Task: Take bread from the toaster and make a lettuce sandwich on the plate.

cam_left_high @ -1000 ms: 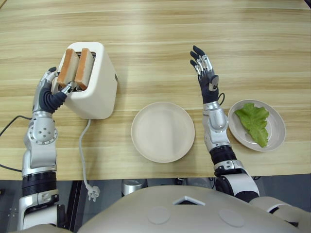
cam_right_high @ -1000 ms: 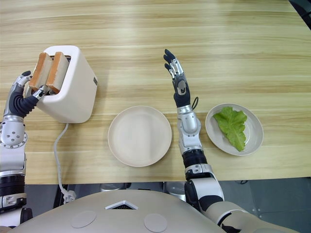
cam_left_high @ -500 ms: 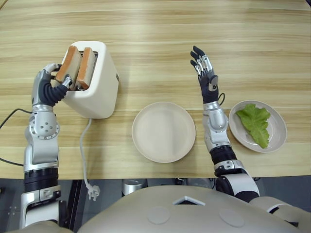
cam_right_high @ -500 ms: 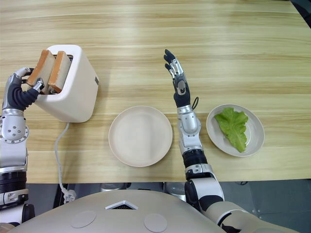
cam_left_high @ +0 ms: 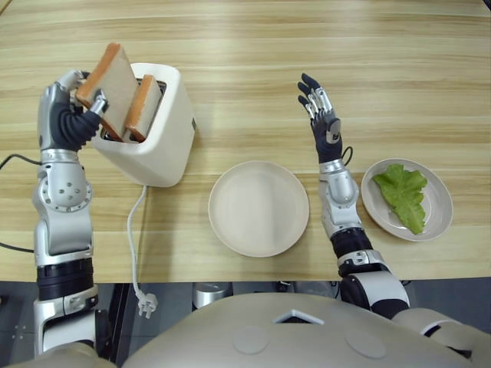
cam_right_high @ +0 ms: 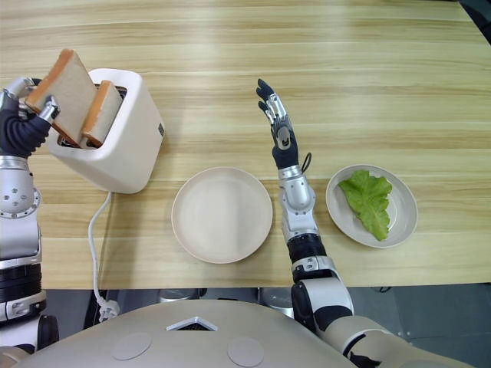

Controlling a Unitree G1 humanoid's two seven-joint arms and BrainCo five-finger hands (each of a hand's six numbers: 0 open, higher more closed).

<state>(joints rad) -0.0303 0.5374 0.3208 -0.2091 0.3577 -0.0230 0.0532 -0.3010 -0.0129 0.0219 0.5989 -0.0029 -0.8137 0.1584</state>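
We hold one slice of bread (cam_left_high: 107, 77) in our left hand (cam_left_high: 65, 115), fingers closed on its lower edge. The slice is tilted and mostly above the toaster (cam_left_high: 157, 146), with its bottom corner at the left slot. The second slice (cam_left_high: 144, 107) sits in the other slot, just beside it.

To do this well, we should draw the slice out along the line of the slot until the crust clears. Only then should we swing it over to the empty plate (cam_left_high: 258, 208) in front of us. The toaster looks light, so a dragging corner could tip it. The bread is a soft, pale crumb with a brown crust, so a hard squeeze would dent it.

The toaster is smooth, cream-coloured and round-cornered. Both plates are round and matte. Our right hand (cam_left_high: 322, 123) is spread wide and holds nothing, between the empty plate and the dish (cam_left_high: 441, 203). On the dish lies a crinkled green lettuce leaf (cam_left_high: 403, 195).
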